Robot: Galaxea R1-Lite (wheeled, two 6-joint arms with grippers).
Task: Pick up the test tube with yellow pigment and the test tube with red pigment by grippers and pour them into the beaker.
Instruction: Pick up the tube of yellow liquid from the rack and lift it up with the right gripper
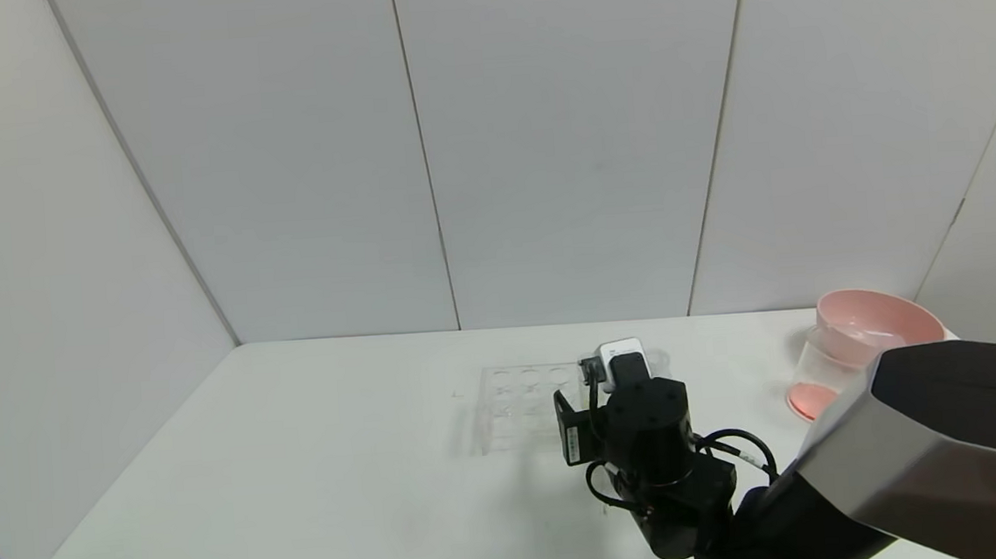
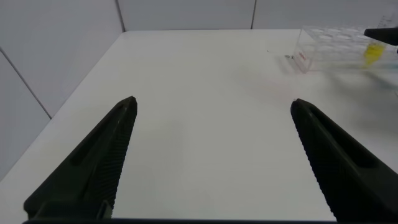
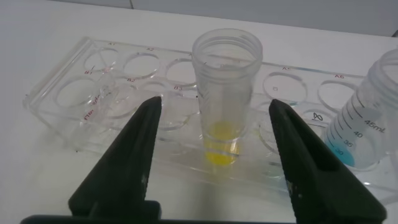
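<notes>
The test tube with yellow pigment (image 3: 225,93) stands upright in a clear rack (image 3: 81,102), with a little yellow liquid at its bottom. My right gripper (image 3: 214,104) is open, with one finger on each side of this tube and not touching it. In the head view the right gripper (image 1: 626,374) sits over the rack (image 1: 515,401) and its fingers are hidden. The yellow liquid also shows far off in the left wrist view (image 2: 373,55). The beaker (image 1: 820,371) stands at the far right. The test tube with red pigment is out of view. My left gripper (image 2: 212,101) is open and empty over bare table.
A tube with blue liquid (image 3: 367,124) stands in the rack close beside the yellow one. A pink bowl (image 1: 882,323) stands just behind the beaker at the table's right edge. Grey wall panels close off the back and left.
</notes>
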